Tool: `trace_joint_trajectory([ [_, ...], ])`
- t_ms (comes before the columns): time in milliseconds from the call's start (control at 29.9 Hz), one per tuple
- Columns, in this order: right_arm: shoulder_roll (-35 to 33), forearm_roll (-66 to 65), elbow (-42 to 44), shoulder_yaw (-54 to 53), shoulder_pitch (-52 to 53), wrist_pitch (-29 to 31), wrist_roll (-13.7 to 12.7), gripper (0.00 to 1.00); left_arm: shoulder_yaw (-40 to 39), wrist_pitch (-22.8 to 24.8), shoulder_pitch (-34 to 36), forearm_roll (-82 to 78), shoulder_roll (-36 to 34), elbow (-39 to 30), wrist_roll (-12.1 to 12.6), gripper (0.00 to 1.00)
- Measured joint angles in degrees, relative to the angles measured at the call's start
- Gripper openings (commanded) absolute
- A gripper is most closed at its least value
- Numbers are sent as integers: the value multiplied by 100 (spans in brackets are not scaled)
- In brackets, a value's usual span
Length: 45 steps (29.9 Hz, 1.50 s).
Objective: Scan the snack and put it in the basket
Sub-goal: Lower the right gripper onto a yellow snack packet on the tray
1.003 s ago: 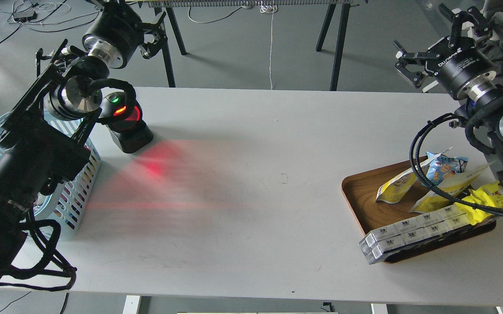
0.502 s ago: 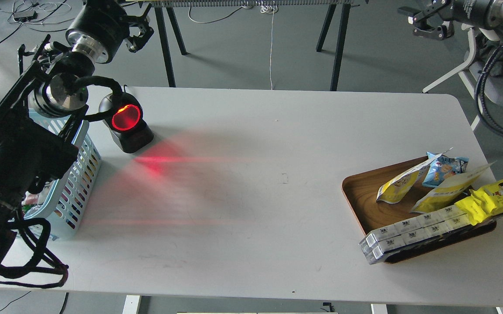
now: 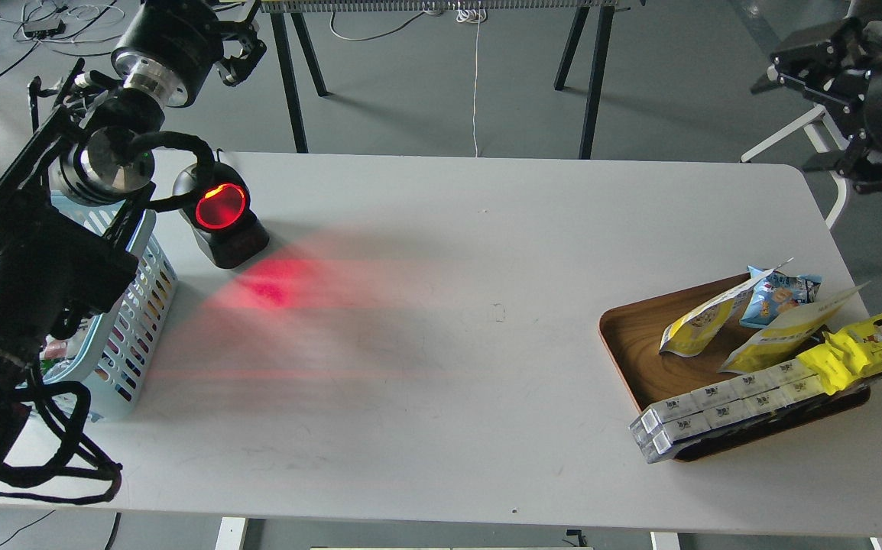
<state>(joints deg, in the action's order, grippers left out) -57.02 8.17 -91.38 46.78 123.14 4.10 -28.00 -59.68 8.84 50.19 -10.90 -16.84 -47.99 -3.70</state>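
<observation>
The snack (image 3: 695,327), a small yellow pouch with a white top, leans in the brown wooden tray (image 3: 634,353) at the table's right. The light blue basket (image 3: 137,305) stands at the left edge, half hidden behind my left arm. My left gripper (image 3: 244,47) is raised past the table's far left corner, above the scanner; its fingers look spread and hold nothing. My right gripper (image 3: 799,118) hangs high off the table's far right corner, wide open and empty, well above and behind the tray.
A black scanner (image 3: 221,214) with a glowing red window stands beside the basket and throws red light onto the table (image 3: 441,252). The tray also holds a blue pouch (image 3: 781,294), a flat yellow-and-white pouch (image 3: 781,336), a bright yellow wrapper (image 3: 873,342) and white boxes (image 3: 716,412).
My right arm lifted away from over the tray, swung up to the top edge, then came down at the far right. My left arm barely moved.
</observation>
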Motion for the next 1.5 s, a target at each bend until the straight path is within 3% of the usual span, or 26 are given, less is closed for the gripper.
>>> trace_joint_trajectory([
  [167, 370, 714, -64, 455, -226, -453, 0, 100, 23, 2, 4, 0, 5, -1, 0, 100],
  [401, 472, 1070, 2, 130, -917, -959, 0, 100, 40, 4, 24, 0, 21, -1, 0, 100],
  [869, 338, 1054, 88, -713, -1874, -1079, 0, 97, 95, -2, 2, 0, 32, -1, 0, 100],
  [1271, 419, 996, 128, -1178, -2421, -1166, 0, 71, 75, -1, -1, 0, 23, -1, 0, 100],
  [1505, 500, 978, 125, -1304, -2614, -1167, 0, 61, 71, -1, -1, 0, 23, -1, 0, 100],
])
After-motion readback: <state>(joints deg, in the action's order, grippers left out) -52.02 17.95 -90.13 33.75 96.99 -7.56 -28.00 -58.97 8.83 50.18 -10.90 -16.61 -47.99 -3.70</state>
